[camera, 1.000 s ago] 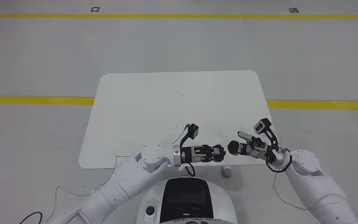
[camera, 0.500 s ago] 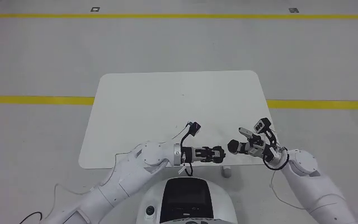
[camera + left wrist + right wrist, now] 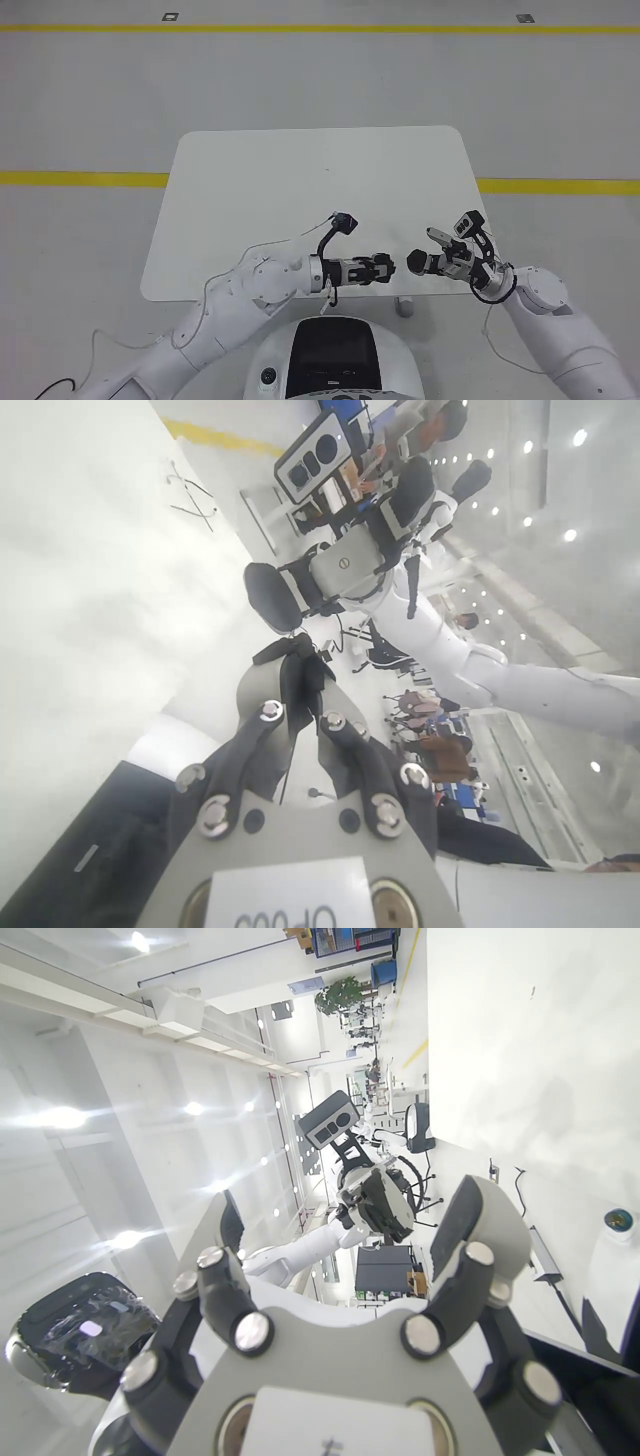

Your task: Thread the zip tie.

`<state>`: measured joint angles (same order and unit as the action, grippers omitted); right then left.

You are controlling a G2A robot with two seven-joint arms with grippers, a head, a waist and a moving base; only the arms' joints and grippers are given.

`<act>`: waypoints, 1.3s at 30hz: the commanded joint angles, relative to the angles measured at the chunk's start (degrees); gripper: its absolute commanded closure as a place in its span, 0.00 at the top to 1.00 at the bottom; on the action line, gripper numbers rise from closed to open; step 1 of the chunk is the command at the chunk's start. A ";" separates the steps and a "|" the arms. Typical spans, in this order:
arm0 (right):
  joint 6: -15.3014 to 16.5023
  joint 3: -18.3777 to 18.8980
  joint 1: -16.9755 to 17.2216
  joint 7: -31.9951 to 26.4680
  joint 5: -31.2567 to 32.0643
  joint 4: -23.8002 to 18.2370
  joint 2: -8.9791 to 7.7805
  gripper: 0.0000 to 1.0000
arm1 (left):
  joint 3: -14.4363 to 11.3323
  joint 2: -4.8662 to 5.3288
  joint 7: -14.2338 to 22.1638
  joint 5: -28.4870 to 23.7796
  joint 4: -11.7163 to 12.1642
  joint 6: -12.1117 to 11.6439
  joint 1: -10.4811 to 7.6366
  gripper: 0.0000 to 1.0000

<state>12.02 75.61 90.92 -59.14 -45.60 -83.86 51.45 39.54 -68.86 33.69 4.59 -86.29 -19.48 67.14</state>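
**While both arms hang over the table's near edge, the zip tie sits in the left gripper**

1. Site. The white table (image 3: 300,180) carries both arms above its near strip. The two grippers point at each other, tip toward tip, near but apart.

2. Left gripper (image 3: 386,268). Its fingers are drawn together in the left wrist view and pinch a thin black strip, taken to be the zip tie (image 3: 281,649). A short dark end sticks out past the fingertips. A fine black line runs back between the fingers toward the palm. Whether that end is the head or the tail cannot be told.

3. Right gripper (image 3: 350,1200). The jaws stand wide apart and the dark pads face each other across the gap. The left gripper shows farther off in this gap. From above, the right gripper lies just to the right of the left one, at about the same height.

4. Other items. Seen from above, the table surface is bare apart from the arms and their cables.
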 commanded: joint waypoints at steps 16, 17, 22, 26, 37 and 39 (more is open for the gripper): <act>0.00 0.00 0.00 0.00 0.00 0.00 0.00 1.00 | 0.35 0.54 -2.62 0.25 -3.25 0.00 0.39 0.00; 0.00 0.00 0.00 0.00 0.00 0.00 0.00 1.00 | 0.65 0.65 -3.19 1.06 -3.64 0.00 0.30 0.00; 0.00 0.00 0.00 0.00 0.00 0.00 0.00 1.00 | 1.75 1.27 -5.12 2.77 -5.71 0.00 0.50 0.00; 0.00 0.00 0.00 0.00 0.00 0.00 0.00 1.00 | 2.18 1.73 -6.72 3.88 -6.71 0.00 0.58 0.00; -0.59 7.04 2.08 6.31 10.17 -2.89 -1.34 1.00 | 2.13 1.88 -6.90 3.82 -7.05 0.00 0.55 0.00; -3.50 10.54 4.09 8.30 15.62 -6.53 -2.11 1.00 | 2.13 1.88 -6.90 3.82 -7.05 0.00 0.55 0.00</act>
<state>10.36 83.78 93.78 -52.06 -33.64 -88.07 49.75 41.67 -66.98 26.79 8.41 -93.34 -19.48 67.69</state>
